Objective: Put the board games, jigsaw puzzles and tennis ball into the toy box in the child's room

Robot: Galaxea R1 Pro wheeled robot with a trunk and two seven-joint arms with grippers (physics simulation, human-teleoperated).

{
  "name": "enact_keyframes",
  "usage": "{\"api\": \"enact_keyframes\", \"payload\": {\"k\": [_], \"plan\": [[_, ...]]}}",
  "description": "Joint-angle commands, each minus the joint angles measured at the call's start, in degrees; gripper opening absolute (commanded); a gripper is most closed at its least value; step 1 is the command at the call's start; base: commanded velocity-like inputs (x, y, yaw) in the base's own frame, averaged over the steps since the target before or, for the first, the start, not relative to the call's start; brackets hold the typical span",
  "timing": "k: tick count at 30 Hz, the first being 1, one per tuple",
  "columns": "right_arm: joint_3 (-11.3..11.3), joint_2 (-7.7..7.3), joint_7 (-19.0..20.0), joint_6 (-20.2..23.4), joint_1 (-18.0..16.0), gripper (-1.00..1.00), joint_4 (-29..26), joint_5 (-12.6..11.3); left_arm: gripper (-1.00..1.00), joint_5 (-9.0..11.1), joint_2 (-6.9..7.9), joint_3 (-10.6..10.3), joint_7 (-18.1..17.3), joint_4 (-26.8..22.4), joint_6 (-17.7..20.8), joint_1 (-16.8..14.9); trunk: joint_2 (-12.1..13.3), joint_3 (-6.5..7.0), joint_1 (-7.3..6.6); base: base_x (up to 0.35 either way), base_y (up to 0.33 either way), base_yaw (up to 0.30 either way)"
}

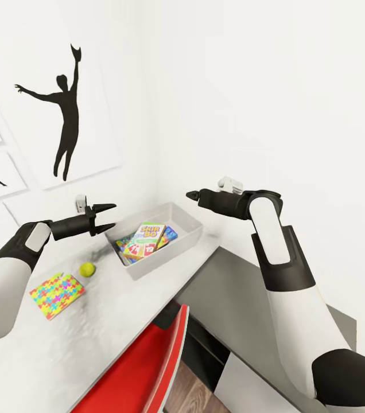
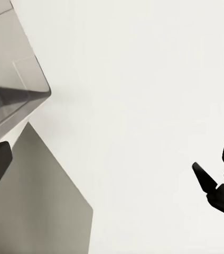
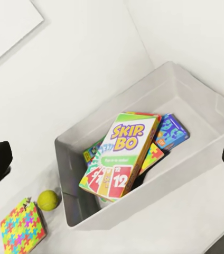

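1. My left hand [image 1: 109, 218] hovers spread and empty, just beside the bin's [image 1: 165, 255] 9 o'clock rim.
2. My right hand [image 1: 191, 196] hangs empty at its 1 o'clock; I cannot tell its fingers' spread.
3. SKIP-BO [image 3: 121, 155] tops the bin's games.
4. Ball [image 1: 87, 269] and puzzle [image 1: 57, 294] lie on the surface [image 1: 62, 355], at the bin's 8 o'clock.

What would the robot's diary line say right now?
left gripper: open, empty | right gripper: cannot tell | SKIP-BO game: in toy box | tennis ball, puzzle: on table
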Motion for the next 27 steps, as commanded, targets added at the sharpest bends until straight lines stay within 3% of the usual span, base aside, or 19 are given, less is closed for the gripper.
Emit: {"api": "enact_keyframes", "payload": {"k": [1, 27], "plan": [[0.0, 0.02, -0.6, 0.1, 0.0, 1.0, 0.0, -0.5, 1.0, -0.4, -0.02, 0.2, -0.3, 0.0, 0.2, -0.1, -0.1, -0.01, 0.03, 0.0, 0.0, 0.0], [0.0, -0.06, -0.6, 0.1, 0.2, 1.0, -0.1, -0.5, 1.0, -0.4, -0.27, 0.1, -0.3, 0.0, 0.1, -0.1, -0.1, 2.47, 0.03, 0.0, 0.0, 0.0]]}}
